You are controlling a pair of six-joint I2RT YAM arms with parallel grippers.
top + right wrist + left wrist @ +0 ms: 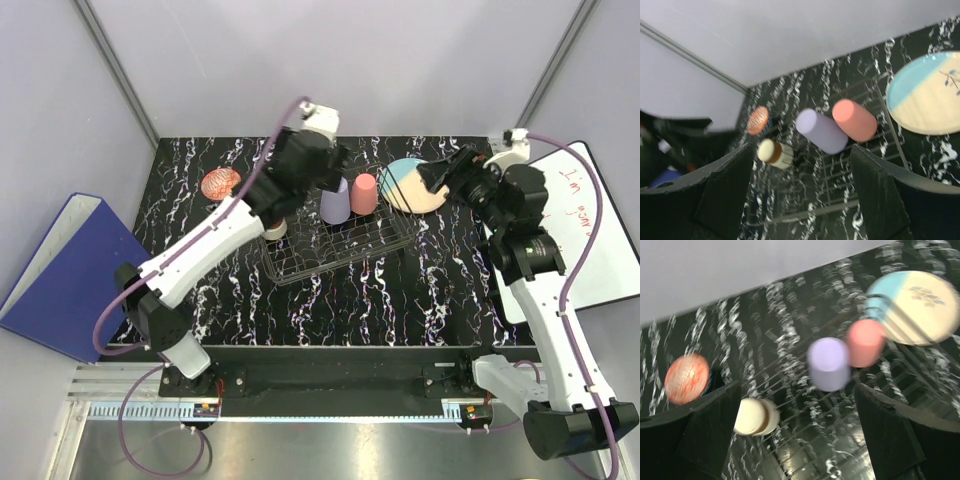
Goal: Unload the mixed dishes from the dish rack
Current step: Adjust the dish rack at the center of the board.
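Gaping wide and empty, left pincer and right pincer by dish rack, whiteboard writing illegible

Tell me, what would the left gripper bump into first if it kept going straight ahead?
Most likely the lavender cup, which is almost straight ahead of the open left gripper. The whitish cup lies off to one side. The picture is blurry, so the depth is hard to judge.
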